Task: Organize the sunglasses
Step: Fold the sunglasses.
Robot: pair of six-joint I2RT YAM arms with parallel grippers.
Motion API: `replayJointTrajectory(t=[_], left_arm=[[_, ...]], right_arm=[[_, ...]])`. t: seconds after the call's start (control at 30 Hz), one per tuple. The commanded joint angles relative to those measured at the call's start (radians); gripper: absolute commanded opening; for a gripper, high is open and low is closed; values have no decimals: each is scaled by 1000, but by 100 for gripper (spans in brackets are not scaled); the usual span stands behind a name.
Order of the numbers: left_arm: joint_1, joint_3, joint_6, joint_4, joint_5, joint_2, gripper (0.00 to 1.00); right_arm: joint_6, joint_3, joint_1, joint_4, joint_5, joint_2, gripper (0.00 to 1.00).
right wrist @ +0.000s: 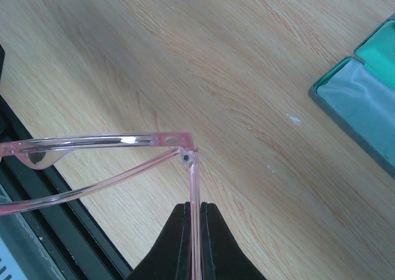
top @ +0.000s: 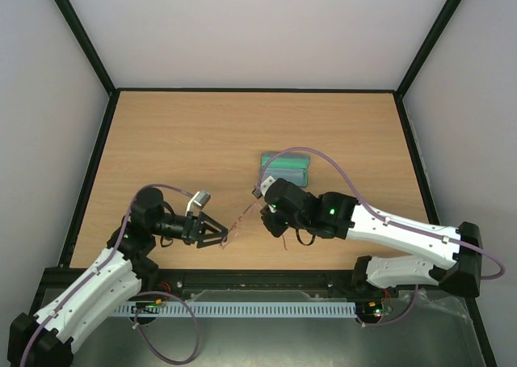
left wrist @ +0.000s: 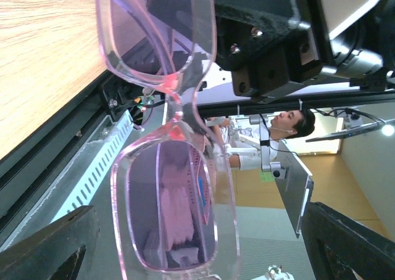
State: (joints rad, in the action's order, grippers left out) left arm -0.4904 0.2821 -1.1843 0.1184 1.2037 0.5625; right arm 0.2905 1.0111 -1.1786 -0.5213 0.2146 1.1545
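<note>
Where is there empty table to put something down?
The table is bare behind the case, up to the back edge, and left of it. Crowded: near middle, where the left hand and right hand meet at the sunglasses.

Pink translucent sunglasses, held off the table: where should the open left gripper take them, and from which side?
Probably across the rim of one lens, straight from the front. The thin pink sunglasses face the left gripper front-on, between its spread fingers, while the right gripper pinches a slender arm behind.

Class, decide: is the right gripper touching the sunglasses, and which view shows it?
Touching. In the right wrist view the right gripper has both fingers pressed against one slender arm of the sunglasses.
</note>
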Motion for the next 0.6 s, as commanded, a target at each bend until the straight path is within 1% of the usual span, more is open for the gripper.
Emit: replayJointTrajectory(t=[0.0, 0.27, 0.5, 0.57], left_arm=[[-4, 14, 68, -57, 9, 22, 91], [-4, 18, 110, -70, -7, 73, 90], [-3, 18, 113, -73, -10, 81, 86], [-3, 18, 111, -72, -10, 79, 84]], right_arm=[[-28, 40, -9, 2, 14, 15, 1], [-45, 52, -9, 13, 10, 31, 1], [-54, 59, -9, 20, 20, 55, 1], [-55, 61, -9, 21, 19, 63, 1]])
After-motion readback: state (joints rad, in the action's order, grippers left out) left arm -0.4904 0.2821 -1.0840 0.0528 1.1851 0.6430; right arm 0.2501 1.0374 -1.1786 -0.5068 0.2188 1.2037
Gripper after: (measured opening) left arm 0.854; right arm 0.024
